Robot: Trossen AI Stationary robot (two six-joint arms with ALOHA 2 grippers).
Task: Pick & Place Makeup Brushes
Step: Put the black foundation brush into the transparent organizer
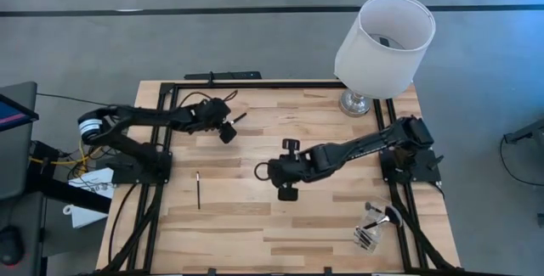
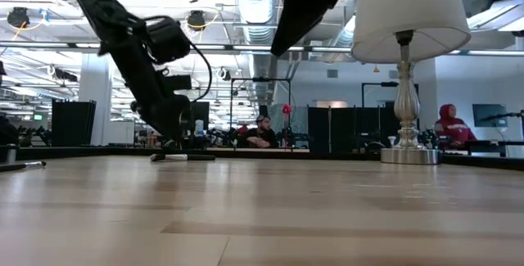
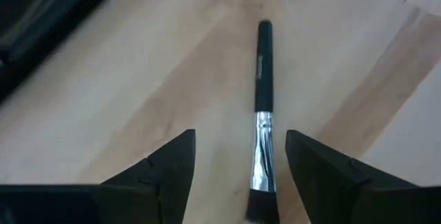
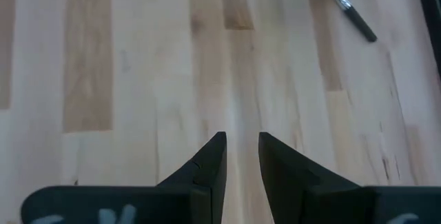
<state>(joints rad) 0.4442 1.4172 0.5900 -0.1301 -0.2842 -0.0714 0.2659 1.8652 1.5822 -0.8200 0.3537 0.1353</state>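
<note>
A makeup brush (image 3: 262,79) with a black handle, silver ferrule and dark bristles lies flat on the wooden table (image 1: 323,225) near its far left. It also shows in the high view (image 1: 239,117) and the low view (image 2: 184,157). My left gripper (image 3: 240,134) is open just above it, one finger on either side of the ferrule, touching nothing. A second thin brush (image 1: 198,189) lies on the table's left part. My right gripper (image 4: 241,148) hovers over the table's middle (image 1: 274,174), its fingers slightly apart with nothing between them.
A white-shaded lamp (image 1: 382,42) stands at the far right corner. A clear container (image 1: 372,227) holding brushes sits at the near right. A black frame (image 1: 255,84) borders the table. Bare wood lies between the two arms and along the near edge.
</note>
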